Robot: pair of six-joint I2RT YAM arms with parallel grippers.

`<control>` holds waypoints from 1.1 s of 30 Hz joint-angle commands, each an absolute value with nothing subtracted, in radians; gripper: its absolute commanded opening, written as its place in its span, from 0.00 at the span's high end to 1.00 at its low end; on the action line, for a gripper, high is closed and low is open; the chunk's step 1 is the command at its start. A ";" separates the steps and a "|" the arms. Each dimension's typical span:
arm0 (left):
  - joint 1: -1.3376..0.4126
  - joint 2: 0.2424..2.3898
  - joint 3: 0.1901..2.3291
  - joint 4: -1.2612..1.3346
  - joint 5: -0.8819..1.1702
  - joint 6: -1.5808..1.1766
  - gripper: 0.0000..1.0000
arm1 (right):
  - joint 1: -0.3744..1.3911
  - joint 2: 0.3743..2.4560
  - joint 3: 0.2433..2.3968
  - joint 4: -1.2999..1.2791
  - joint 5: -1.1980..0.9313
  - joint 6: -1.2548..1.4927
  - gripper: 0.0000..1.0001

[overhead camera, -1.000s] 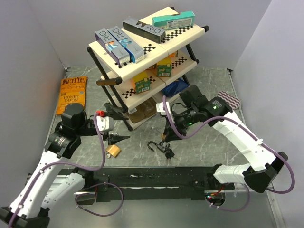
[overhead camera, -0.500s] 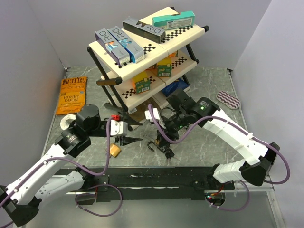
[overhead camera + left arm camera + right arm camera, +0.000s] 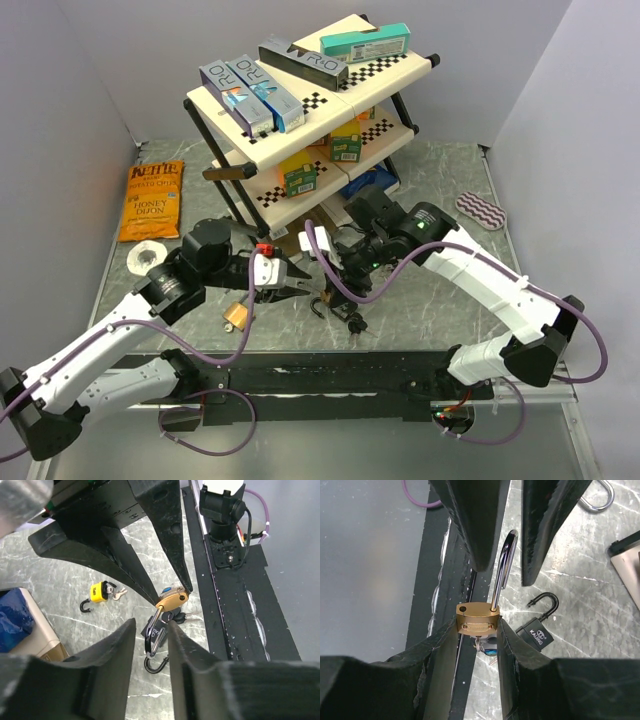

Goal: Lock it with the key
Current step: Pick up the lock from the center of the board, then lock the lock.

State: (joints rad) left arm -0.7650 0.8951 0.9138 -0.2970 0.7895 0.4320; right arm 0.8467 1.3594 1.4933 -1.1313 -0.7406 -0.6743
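a: where's the lock right now?
b: off the desk, in mid-air. the right gripper is clenched on the brass padlock by its body, shackle sprung and pointing at the left gripper, which is spread, 1 finger each side of the shackle with a gap on both
a: so how to do this step well?
b: i'd say line the free leg over its hole, then push straight down along the shackle; a slanted push would twist the body in the grip. the key under the body needs room too
a: what can't you make out?
b: only the key's blue head shows; blade and keyhole are hidden. the shackle is seen edge-on, so i can't tell which way the free leg faces. below, a black padlock lies open on the desk, a yellow padlock farther off, and the rack behind
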 commanded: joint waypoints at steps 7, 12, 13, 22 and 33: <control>-0.782 0.894 0.922 -0.247 0.697 0.443 0.99 | 0.856 1.342 1.528 -1.094 -0.717 -0.649 0.99; -0.782 0.844 0.893 -0.181 0.649 0.423 0.99 | 0.848 1.312 1.513 -1.036 -0.652 -0.554 0.16; -0.782 0.818 0.884 -0.169 0.658 0.420 0.99 | 0.838 1.302 1.490 -1.007 -0.637 -0.540 0.07; -0.782 0.810 0.946 -0.138 0.744 0.344 0.99 | 0.782 1.111 1.303 -0.830 -0.577 -0.499 0.00; -0.781 0.858 0.983 -0.086 0.775 0.250 0.99 | 0.782 1.124 1.327 -0.787 -0.647 -0.502 0.02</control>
State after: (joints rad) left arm -0.7803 0.8551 0.9363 -0.1673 0.7376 0.3031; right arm 0.7845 1.1347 1.3071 -0.8680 -0.5968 -0.5152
